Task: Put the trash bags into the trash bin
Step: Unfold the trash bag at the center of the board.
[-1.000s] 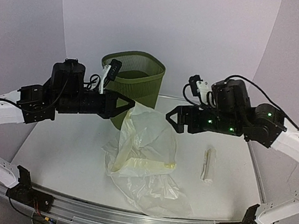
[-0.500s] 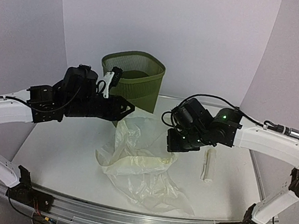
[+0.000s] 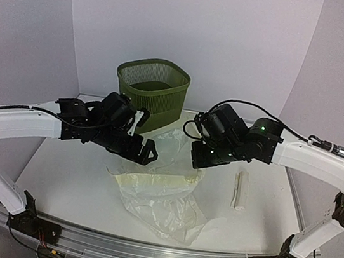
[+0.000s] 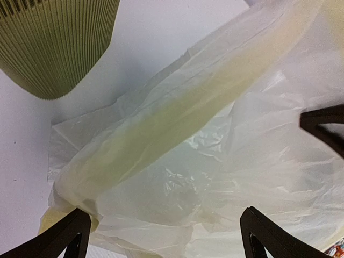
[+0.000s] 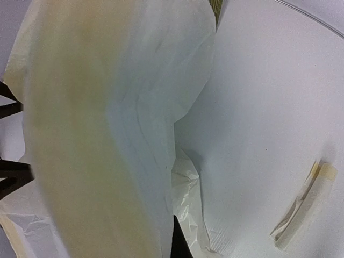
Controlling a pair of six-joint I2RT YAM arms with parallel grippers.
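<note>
Your left claw (image 3: 145,153) stands spread wide and empty, hanging just above the trash bag (image 3: 162,195). In the left wrist view both tips of the left claw (image 4: 164,236) straddle loose film, and the bag's (image 4: 188,134) thick yellowish fold runs diagonally from lower left to upper right. Your right claw (image 3: 198,165) is pressed together. From the right wrist view, where film (image 5: 97,134) rises right up to the lens, I judge it is pinching the bag's right end. The bag is partly held up by its right end, the rest drooping onto the bench (image 3: 69,179), with its long fold running across between the two claws and a wide skirt trailing toward you. The trash bin (image 3: 152,88) stands upright behind the bag, left of centre and close to your left arm, with its mouth unobstructed. In the left wrist view its slatted wall (image 4: 54,43) sits just beyond the film's edge. The bag must therefore travel away from you and upward, and the left claw is the nearer one for taking the free end. The film is wider than the bin's mouth, so I expect it to need bunching first. A folded pale strip (image 3: 240,190) lies well apart on the right (image 5: 303,204).
</note>
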